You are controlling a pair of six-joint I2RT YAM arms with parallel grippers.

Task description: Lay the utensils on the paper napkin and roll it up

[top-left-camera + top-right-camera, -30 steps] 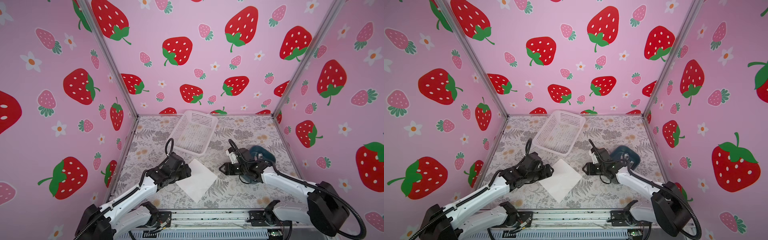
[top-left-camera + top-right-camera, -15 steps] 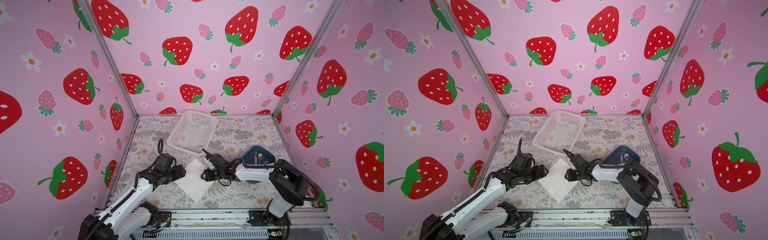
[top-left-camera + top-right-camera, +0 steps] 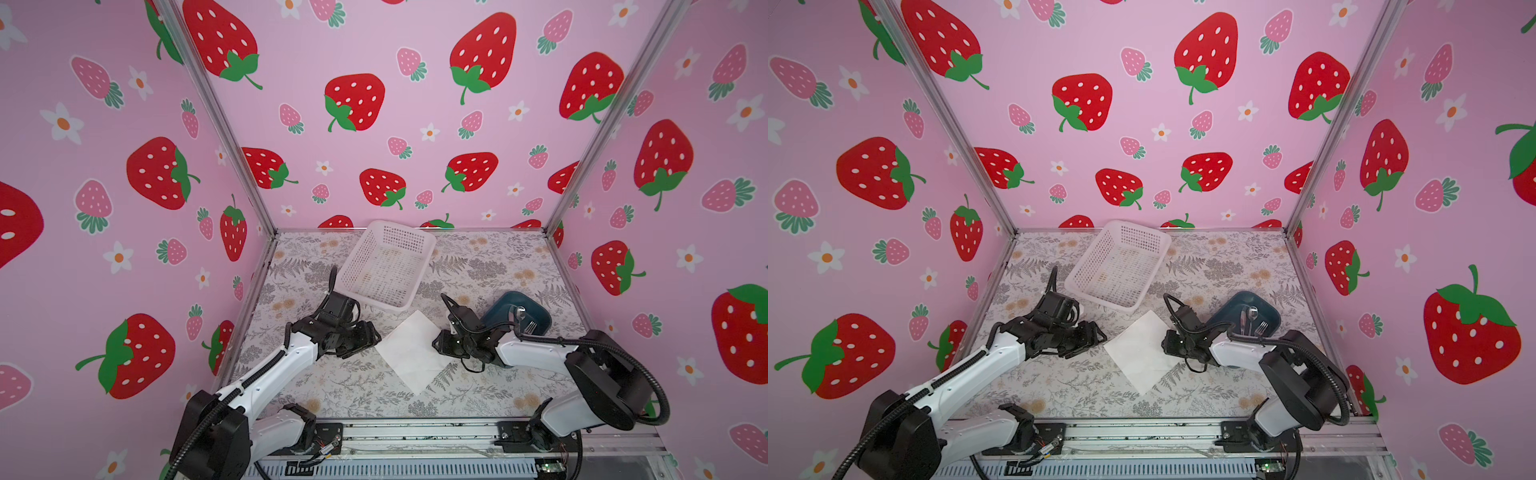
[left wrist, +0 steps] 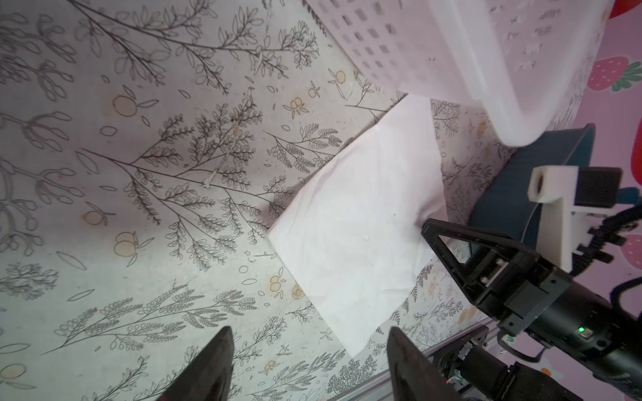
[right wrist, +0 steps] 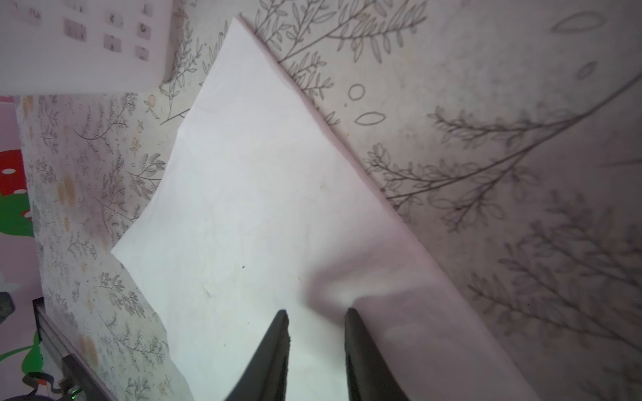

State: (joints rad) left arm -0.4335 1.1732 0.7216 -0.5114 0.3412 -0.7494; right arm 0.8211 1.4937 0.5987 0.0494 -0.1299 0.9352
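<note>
The paper napkin [image 3: 409,353] [image 3: 1138,353] lies flat as a white diamond on the floral table between both arms. My right gripper [image 5: 317,312] [image 3: 437,345] rests on its right edge, jaws narrowly open, and the paper puckers between the fingertips. My left gripper [image 4: 309,330] [image 3: 373,334] hovers open just left of the napkin [image 4: 361,225], with only the sheet's near corner between its tips. The utensils [image 3: 1250,322], slim cutlery with a fork among them, lie on a dark blue tray [image 3: 1227,313] behind the right arm; in a top view the fork [image 3: 530,328] shows beside a spoon and a knife.
An empty white perforated basket [image 3: 401,227] [image 3: 1138,228] stands tilted at the back centre, its near corner close to the napkin's far corner. The blue tray [image 3: 505,305] sits at the right. Pink strawberry walls enclose the table on three sides; a metal rail runs along the front.
My right gripper reached onto the napkin, then drew back to the right with its jaws narrowing, and the napkin slid a little to the right. The left jaws narrowed slightly.
</note>
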